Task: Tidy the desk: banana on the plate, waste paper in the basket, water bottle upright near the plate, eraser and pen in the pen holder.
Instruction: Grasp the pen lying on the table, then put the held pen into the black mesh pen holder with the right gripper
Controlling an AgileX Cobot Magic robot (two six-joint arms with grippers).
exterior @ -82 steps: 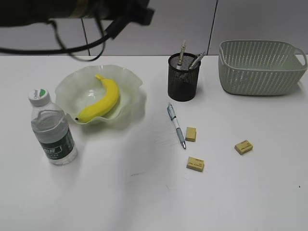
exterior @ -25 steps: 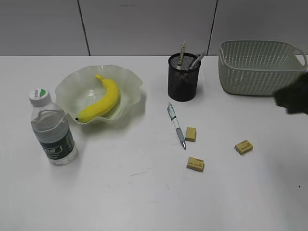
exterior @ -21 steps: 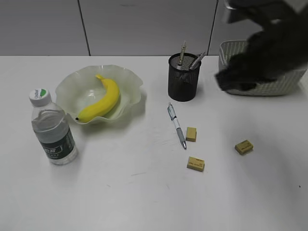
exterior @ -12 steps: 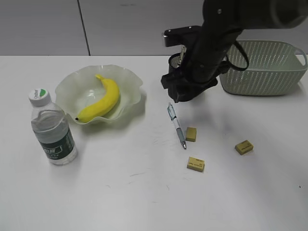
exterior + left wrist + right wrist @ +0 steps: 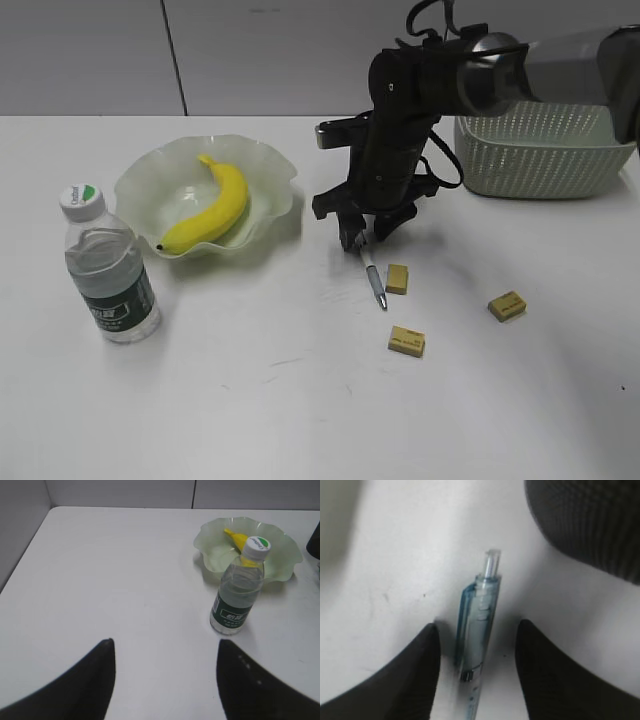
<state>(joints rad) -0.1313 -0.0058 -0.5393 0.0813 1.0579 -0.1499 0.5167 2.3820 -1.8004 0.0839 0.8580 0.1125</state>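
Note:
A blue clear pen (image 5: 373, 278) lies on the white table in front of the black mesh pen holder (image 5: 590, 520). My right gripper (image 5: 359, 237) is open and down over the pen's upper end. In the right wrist view the pen (image 5: 477, 630) lies between the two fingers, apart from both. Three yellow erasers lie right of the pen: one beside it (image 5: 397, 279), one nearer (image 5: 406, 341), one further right (image 5: 506, 305). The banana (image 5: 210, 212) lies on the pale green plate (image 5: 140, 185). The water bottle (image 5: 108, 268) stands upright left of the plate. My left gripper (image 5: 162, 650) is open and empty, apart from the bottle (image 5: 237, 600). No waste paper shows.
A pale green basket (image 5: 545, 150) stands at the back right, partly behind my right arm. The pen holder has pens standing in it. A grey wall panel runs along the table's far edge.
My right arm has swung in from the right, past the basket and the pen holder, and come down over the pen. The left arm has left the exterior view. The objects have not moved.

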